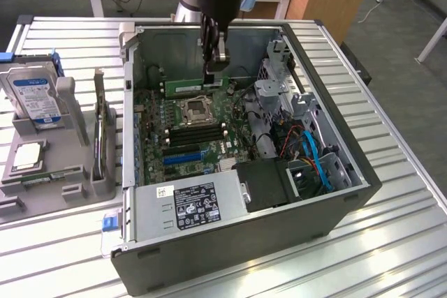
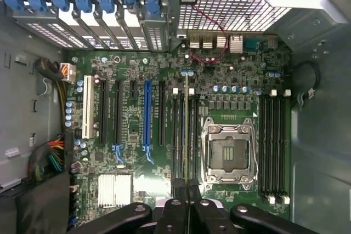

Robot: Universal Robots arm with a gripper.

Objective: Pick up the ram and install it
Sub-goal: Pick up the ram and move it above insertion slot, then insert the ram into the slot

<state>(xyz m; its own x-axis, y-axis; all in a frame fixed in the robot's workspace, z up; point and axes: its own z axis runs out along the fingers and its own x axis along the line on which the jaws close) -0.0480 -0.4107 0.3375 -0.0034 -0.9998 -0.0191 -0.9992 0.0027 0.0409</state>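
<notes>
Inside the open computer case [image 1: 244, 242] lying on the slatted metal desk [image 1: 391, 172], the end effector [image 2: 187, 190] is reaching down over the motherboard and gripping the ram [image 2: 187, 130] by its upper edge, with the two fingers [image 2: 178, 187] pressing closed on either face of the stick. In the wrist view the ram is showing edge-on as a thin line, running along the bank of black memory slots [image 2: 176, 135] that is sitting between the open CPU socket [image 2: 229, 152] and the blue expansion slot [image 2: 146, 113] — whether its lower edge is touching a slot cannot be told. In the exterior view the green stick is hanging level under the arm, just beyond the socket and near the case's far wall. Beside the case, on the exterior view's left, a grey holder [image 1: 70, 186] is carrying a blue-labelled hard drive [image 1: 35, 95] and a square silver processor chip [image 1: 26, 155] — both well apart from the end effector.
</notes>
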